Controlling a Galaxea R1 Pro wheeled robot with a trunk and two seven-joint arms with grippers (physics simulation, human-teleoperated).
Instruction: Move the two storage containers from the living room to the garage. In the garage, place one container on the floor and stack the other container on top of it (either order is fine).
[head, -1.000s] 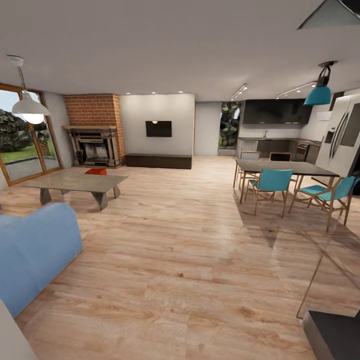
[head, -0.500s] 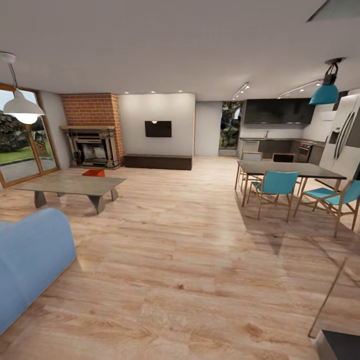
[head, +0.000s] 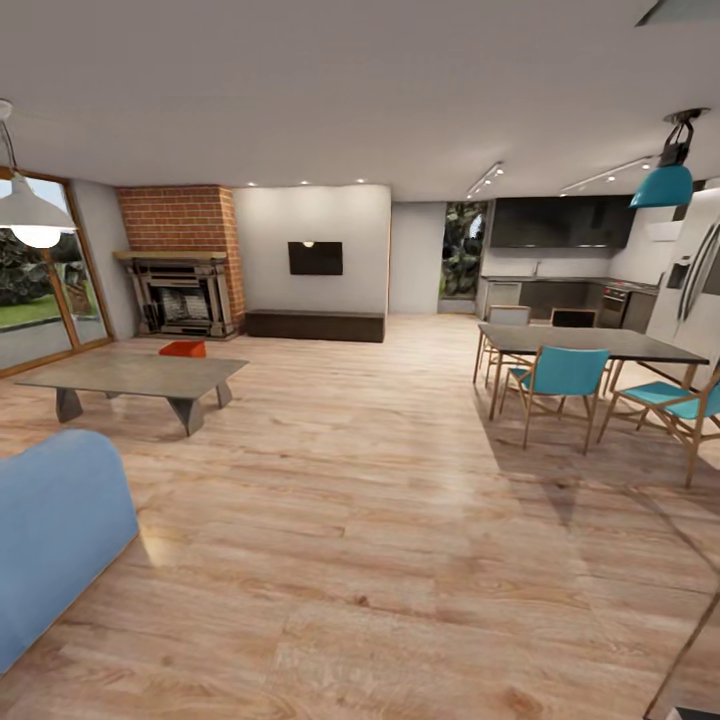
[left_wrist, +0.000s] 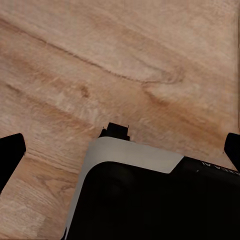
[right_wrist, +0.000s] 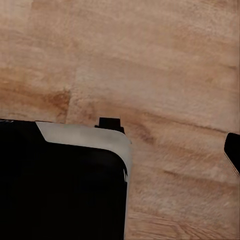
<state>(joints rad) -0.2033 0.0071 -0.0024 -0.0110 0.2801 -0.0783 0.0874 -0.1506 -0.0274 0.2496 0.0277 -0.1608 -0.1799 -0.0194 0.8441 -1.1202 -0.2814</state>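
Orange-red storage container (head: 183, 348) sits across the room beyond coffee table (head: 130, 373).

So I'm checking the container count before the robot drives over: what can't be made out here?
- Orange-red storage container: head view, its lower part hidden behind the grey low coffee table; a second container cannot be told.
- Blue sofa: cut off by the picture's left edge.
- Left gripper and right gripper: wrist views, fingertips cut off at the edges over the light wood plank floor.
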